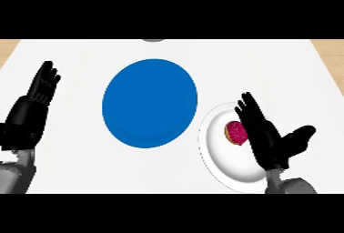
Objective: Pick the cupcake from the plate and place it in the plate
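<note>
A cupcake (235, 132) with pink sprinkled topping sits on a white plate (222, 164) at the right of the counter. My right hand (263, 132) hovers over that plate just right of the cupcake, open, fingers straight and thumb spread to the right; it hides part of the cupcake. A large blue plate (150, 103) lies in the middle of the counter with nothing on it. My left hand (37, 98) rests open at the left edge, fingers pointing up.
The counter's white top (269, 68) stretches around both plates. A small grey object (154, 40) peeks in at the far edge. Wooden surface (332, 50) shows at the far corners.
</note>
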You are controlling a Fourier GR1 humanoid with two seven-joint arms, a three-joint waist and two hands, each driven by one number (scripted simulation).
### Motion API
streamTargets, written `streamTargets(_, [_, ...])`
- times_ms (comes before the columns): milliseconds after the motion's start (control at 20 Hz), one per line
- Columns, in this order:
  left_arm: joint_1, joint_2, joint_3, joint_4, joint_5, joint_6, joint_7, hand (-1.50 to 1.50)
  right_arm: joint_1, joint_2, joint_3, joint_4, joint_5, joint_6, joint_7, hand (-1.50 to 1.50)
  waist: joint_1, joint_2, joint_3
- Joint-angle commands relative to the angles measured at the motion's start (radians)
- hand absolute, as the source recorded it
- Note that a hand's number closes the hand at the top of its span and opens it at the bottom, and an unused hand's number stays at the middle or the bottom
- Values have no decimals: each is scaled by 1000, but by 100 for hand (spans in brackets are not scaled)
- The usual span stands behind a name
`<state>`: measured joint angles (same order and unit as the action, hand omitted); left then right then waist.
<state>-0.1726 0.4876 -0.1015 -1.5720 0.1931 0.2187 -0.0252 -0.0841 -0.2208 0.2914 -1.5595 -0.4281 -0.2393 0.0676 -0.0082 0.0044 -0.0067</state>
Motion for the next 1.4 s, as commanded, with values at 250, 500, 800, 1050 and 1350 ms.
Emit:
streamTargets(250, [168, -149, -80, 177, 86, 7, 185, 0, -187, -319, -344, -79, 78, -30, -73, 150, -34, 1, 2])
streamTargets(500, [177, -203, -118, 141, 118, -20, 196, 0, -30, -344, -396, 51, 313, -313, -130, -150, -21, -6, 7])
streamTargets(800, [193, -250, -140, 147, 74, -21, 195, 0, 162, -275, -428, -126, 267, -217, -264, -150, -1, -7, 7])
streamTargets(1050, [185, -266, -148, 106, 60, 11, 230, 0, 210, -459, -378, -207, 341, -113, -16, -150, -6, -7, 5])
streamTargets(1350, [181, -236, -118, 147, 79, -40, 210, 0, 189, -630, -222, -356, 446, 27, 284, -150, 5, -5, 1])
